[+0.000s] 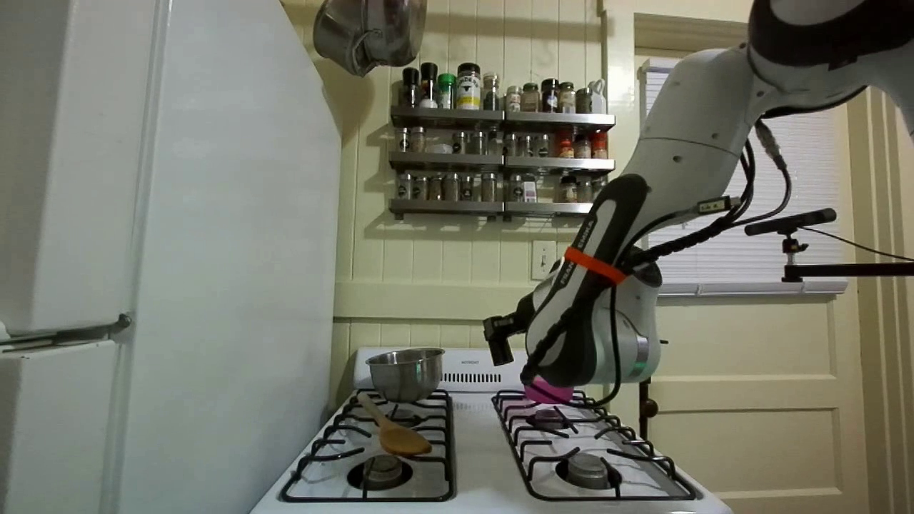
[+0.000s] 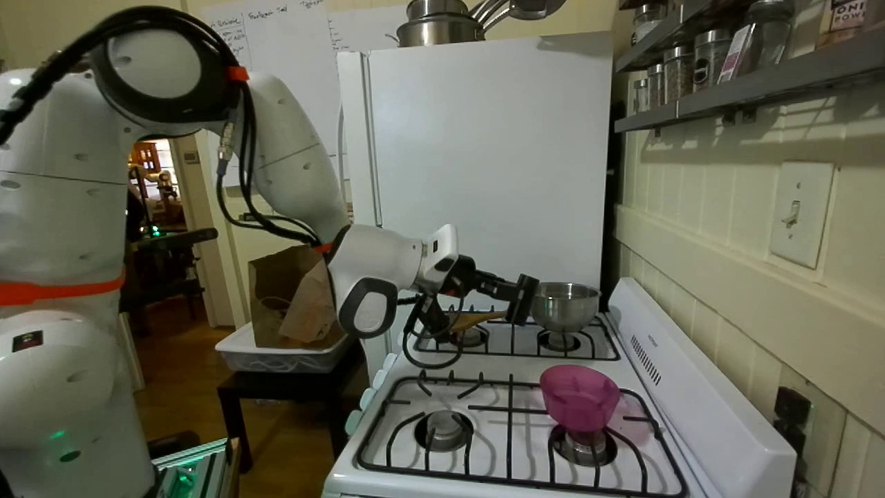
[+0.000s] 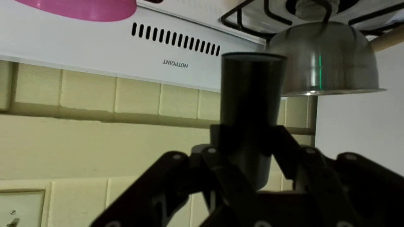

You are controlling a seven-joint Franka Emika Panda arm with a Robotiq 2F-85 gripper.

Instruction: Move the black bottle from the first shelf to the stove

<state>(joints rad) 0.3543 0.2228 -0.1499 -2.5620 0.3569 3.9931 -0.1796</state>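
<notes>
You are holding the black bottle in the air above the stove, and your tool is clamping on it. In the wrist view, which is standing upside down, a finger is pressing on each side of the bottle, and both of its ends are sticking out past your grip. In both exterior views you are seeing it hanging nearly upright, leaning slightly, apart from the black grates underneath.

A metal bowl is sitting on the rear burner nearest the refrigerator, and a wooden spoon is lying across that same grate. On the other grate, a translucent pink bowl is resting over the rear burner. Behind them, the stove's back panel is showing a row of vents and the Hotpoint name.

On the wall, the spice rack is carrying jars on three tiers; you cannot be telling from these views which one is the first shelf. A light switch is sitting below the rack.

In an exterior view, pots are showing at the top of the refrigerator. Beside your arm, a paper bag is standing in or on a white bin, which a dark surface is supporting.
</notes>
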